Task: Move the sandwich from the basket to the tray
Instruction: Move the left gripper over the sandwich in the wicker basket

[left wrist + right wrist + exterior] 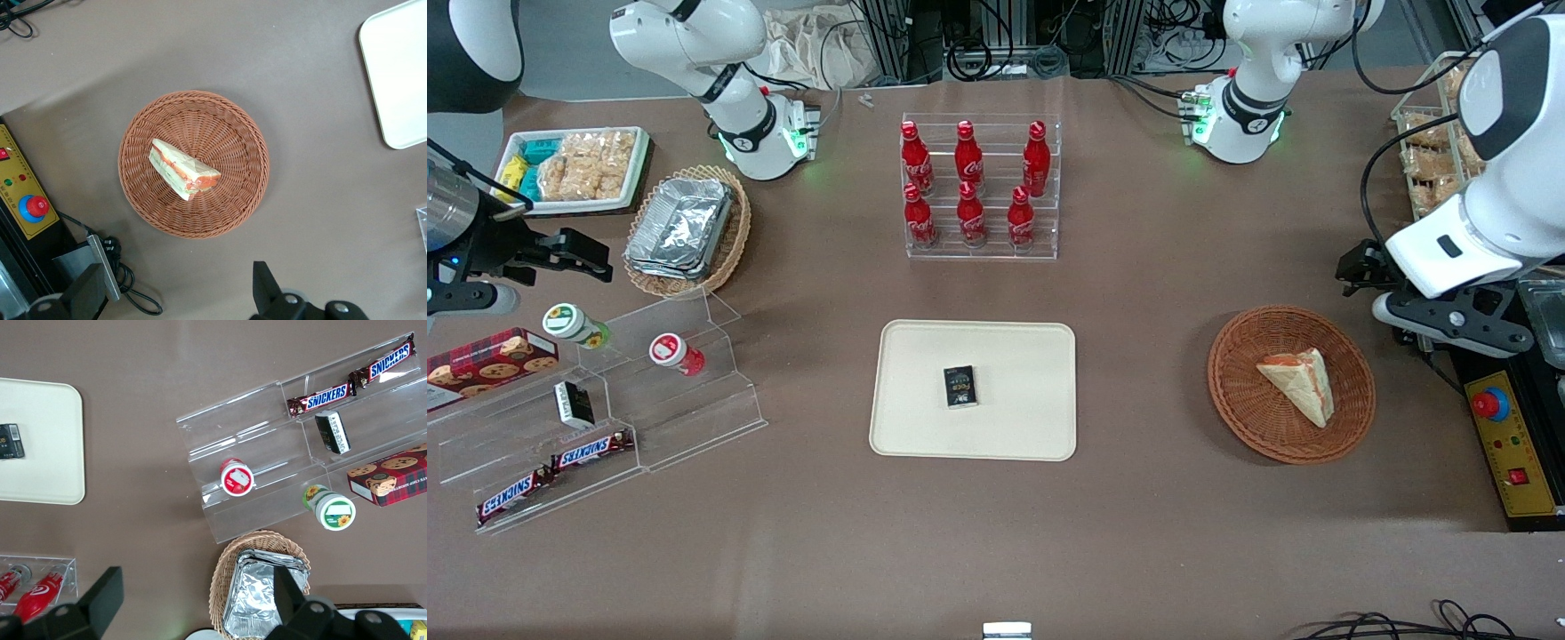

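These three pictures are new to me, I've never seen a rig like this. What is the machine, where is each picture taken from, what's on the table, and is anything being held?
Two white robot arms stand at a brown table. One picture looks down at them from the front; the other two come from cameras on the arms' wrists. The working arm's tool hangs open above the table beside the basket, holding nothing. The sandwich lies in that round reddish-brown basket. The cream tray at the table's middle carries one small dark packet. Farther from the front camera, red bottles stand in a clear rack. Toward the parked arm's end lie Snickers bars and foil pans.

reddish-brown woven basket (1291, 384), cream tray (975, 389)
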{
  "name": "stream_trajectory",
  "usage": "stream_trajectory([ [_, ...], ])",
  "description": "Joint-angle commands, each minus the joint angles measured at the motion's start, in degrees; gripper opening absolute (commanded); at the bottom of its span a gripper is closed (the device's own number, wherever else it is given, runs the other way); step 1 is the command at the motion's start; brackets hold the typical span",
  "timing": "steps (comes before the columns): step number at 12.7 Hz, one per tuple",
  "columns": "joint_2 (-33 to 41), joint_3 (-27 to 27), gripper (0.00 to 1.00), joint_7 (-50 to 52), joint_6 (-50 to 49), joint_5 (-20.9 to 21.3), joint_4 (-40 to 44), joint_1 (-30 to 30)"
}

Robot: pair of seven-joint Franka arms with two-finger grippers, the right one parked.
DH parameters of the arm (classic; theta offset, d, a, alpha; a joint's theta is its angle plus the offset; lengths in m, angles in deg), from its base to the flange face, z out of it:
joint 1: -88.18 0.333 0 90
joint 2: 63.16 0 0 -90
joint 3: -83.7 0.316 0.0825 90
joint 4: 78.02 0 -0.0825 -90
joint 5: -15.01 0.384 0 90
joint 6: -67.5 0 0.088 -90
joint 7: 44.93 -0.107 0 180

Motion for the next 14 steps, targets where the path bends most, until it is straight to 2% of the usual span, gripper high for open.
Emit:
stream_trajectory([
  [1,-1.81,-0.13,1.00,4.54,-1.76,0.20,2.68,0.19],
  [3,-3.82,-0.05,1.00,6.84,-1.76,0.72,3.91,0.37],
  [5,-6.81,0.13,1.00,20.33,1.47,0.11,2.70,0.80],
  [10,-2.86,2.41,1.00,33.81,29.56,0.02,-20.65,3.17],
  [12,-4.26,2.50,1.00,46.52,37.59,0.02,-24.64,3.27],
  [14,-8.47,2.41,1.00,58.14,39.54,0.55,-24.21,3.18],
])
